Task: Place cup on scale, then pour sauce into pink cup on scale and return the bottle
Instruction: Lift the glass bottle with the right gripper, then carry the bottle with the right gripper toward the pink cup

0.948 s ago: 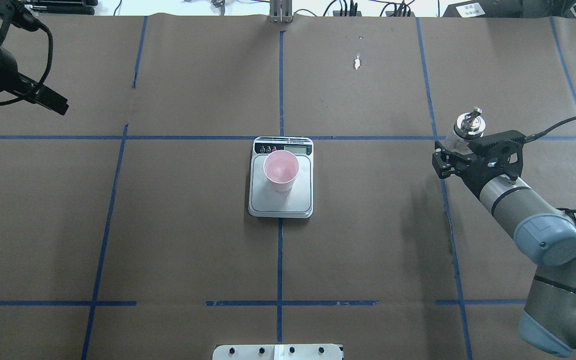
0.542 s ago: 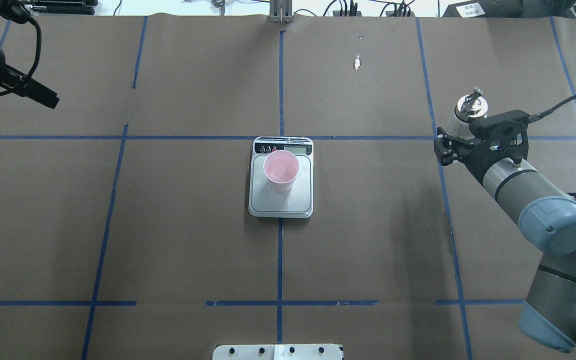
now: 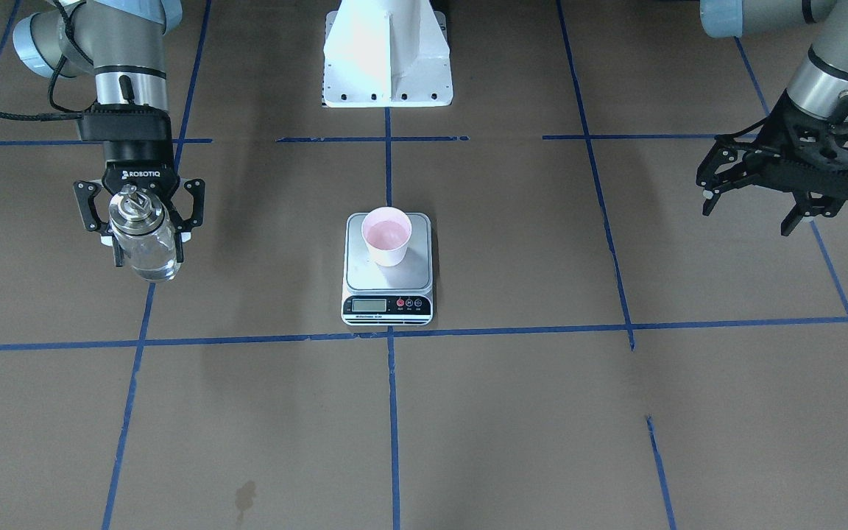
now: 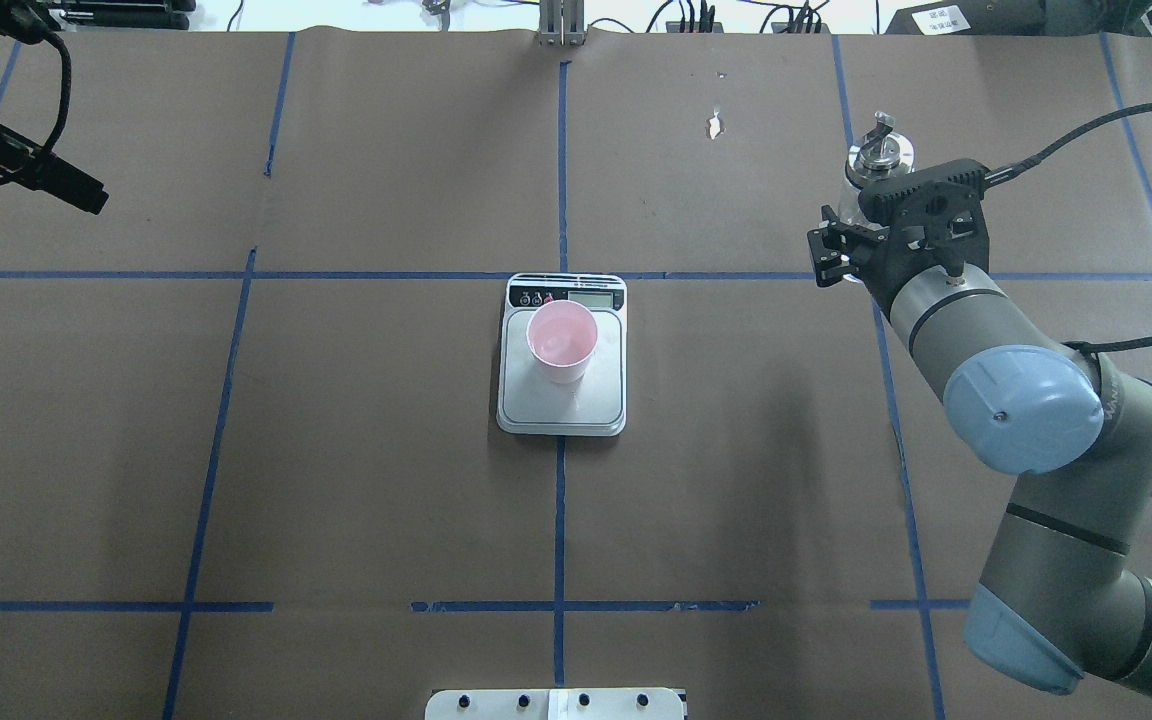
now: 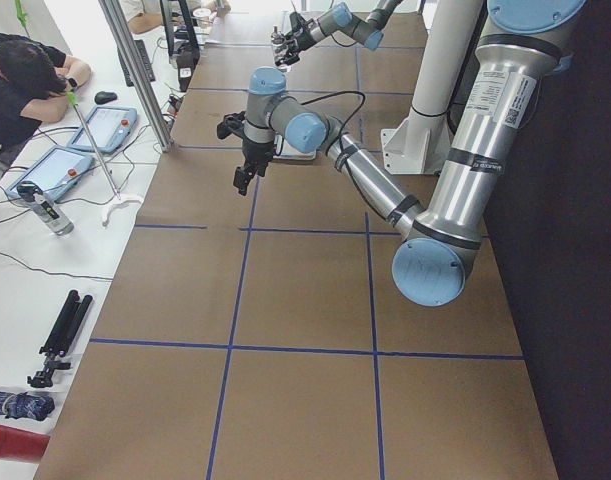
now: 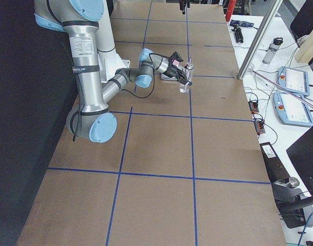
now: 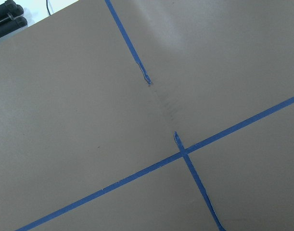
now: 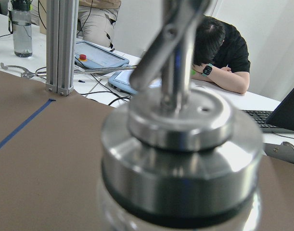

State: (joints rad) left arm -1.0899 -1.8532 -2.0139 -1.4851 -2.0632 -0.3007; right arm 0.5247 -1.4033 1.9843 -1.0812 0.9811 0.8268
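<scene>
Within the clamped right tool [image 3: 148,252] the bottle [image 3: 143,234] stands upright; the left tool [image 3: 748,218] gapes empty.

The table [image 4: 386,480] is covered in brown paper, marked into a grid by blue tape lines [image 4: 560,520]. The scale [image 4: 581,405] lies flat at its centre, on a crossing of two tape lines. The robot's white base plate [image 3: 387,73] sits at the robot's edge. A small white tear [image 4: 714,126] shows in the paper, and a dark mark [image 3: 245,495], perhaps a stain, lies toward the operators' side.
</scene>
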